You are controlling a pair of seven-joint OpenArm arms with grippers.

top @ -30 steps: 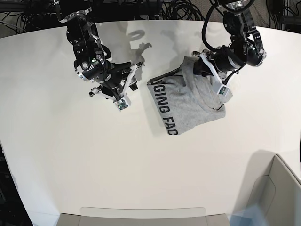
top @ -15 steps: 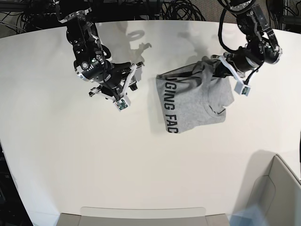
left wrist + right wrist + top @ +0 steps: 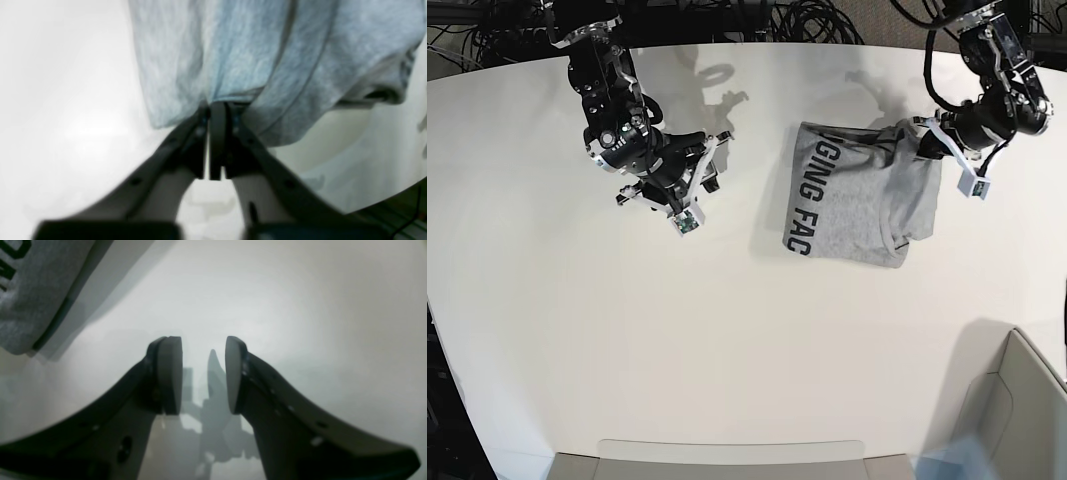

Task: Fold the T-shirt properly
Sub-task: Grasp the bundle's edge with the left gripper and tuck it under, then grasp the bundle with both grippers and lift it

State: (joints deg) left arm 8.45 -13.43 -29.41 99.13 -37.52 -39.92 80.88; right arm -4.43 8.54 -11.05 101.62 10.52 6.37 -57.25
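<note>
The heather-grey T-shirt [image 3: 857,195] lies bunched on the white table [image 3: 727,330], right of centre, with black lettering "GING FAC" along its left edge. My left gripper [image 3: 924,140] is at the shirt's upper right corner. In the left wrist view this gripper [image 3: 217,111] is shut on a fold of the T-shirt [image 3: 240,56], and the cloth hangs away from the fingers. My right gripper [image 3: 714,160] hovers left of the shirt, apart from it. In the right wrist view it [image 3: 203,373] stands open with nothing between its pads, and a corner of the T-shirt [image 3: 26,296] shows at the top left.
A grey box [image 3: 1017,410] stands at the front right corner. A low grey tray [image 3: 727,458] sits along the front edge. Black cables [image 3: 807,20] lie behind the table's far edge.
My left gripper has moved right and toward the far edge, dragging the T-shirt with it; the shirt now lies further right. The right arm has stayed still.
</note>
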